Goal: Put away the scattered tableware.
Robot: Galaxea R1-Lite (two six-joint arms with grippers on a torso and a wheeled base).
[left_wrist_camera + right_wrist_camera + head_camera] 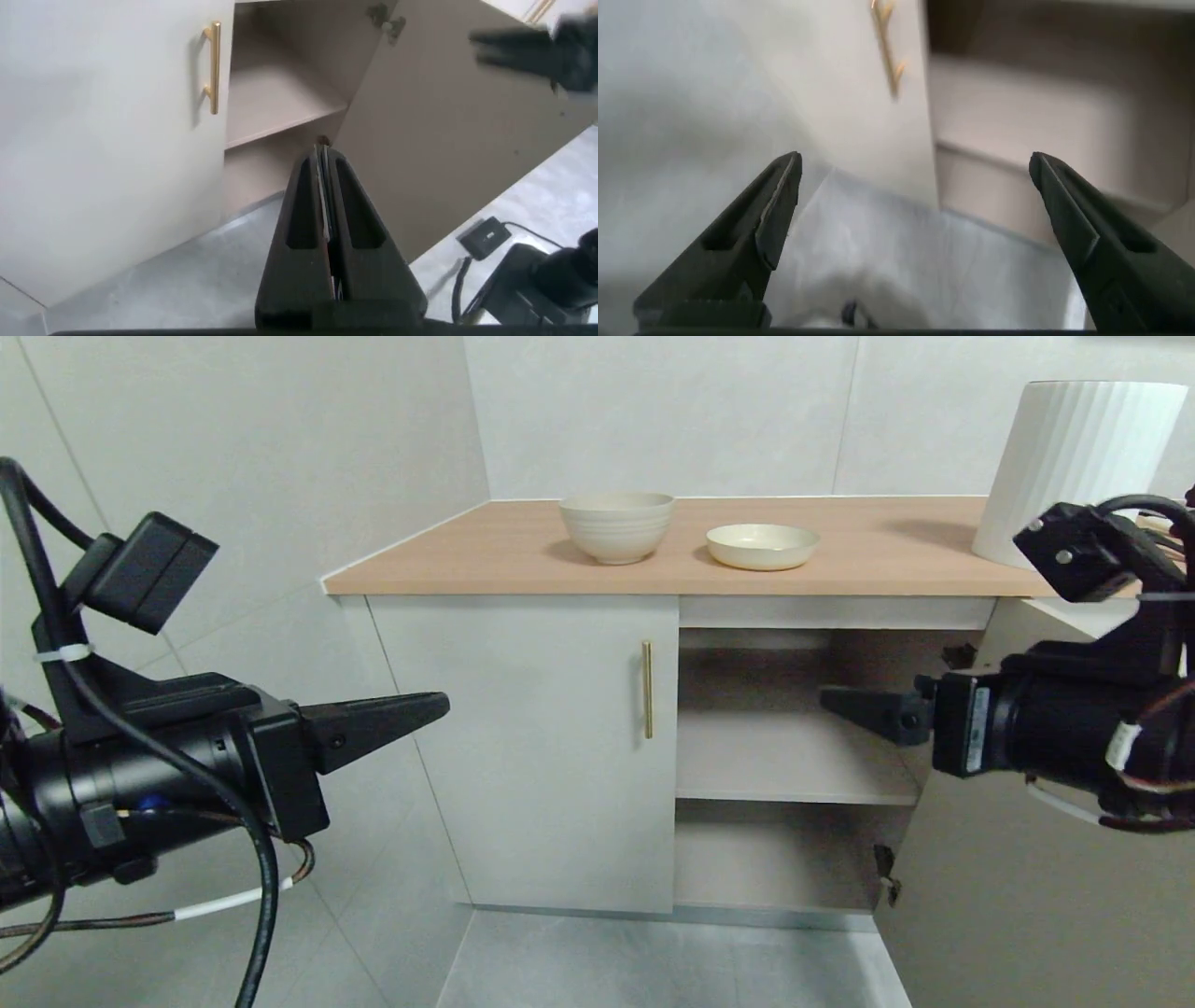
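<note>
Left pincer: the left pincer (435, 704) (323, 157) is clenched, its fingers pressed flat together with nothing between them, held level in front of the closed white cabinet door (541, 747).
Right pincer: the right pincer (845, 703) (915, 166) is released, its fingers spread wide and empty, at the mouth of the open compartment just above the cabinet shelf (794, 756).
Bowl: the cream ribbed ceramic bowl (617, 525) stands on the wood-topped counter (887, 555), above and beyond the left pincer, off to its right.
Dish: the shallow cream round dish (763, 545) sits near the bowl, apart from it, above the right pincer and slightly to its left.
Facing: both stand upright, mouths up; being round, they show no long axis.
Head view: bowl, dish and a tall white ribbed container (1074, 467) on the counter.
Left wrist view: brass bar handle (212, 67), both shelves, the open door (467, 159) with its inner face, and the right pincer farther off.
Right wrist view: the wide gap between its fingers, with the floor and door edge beyond.
</note>
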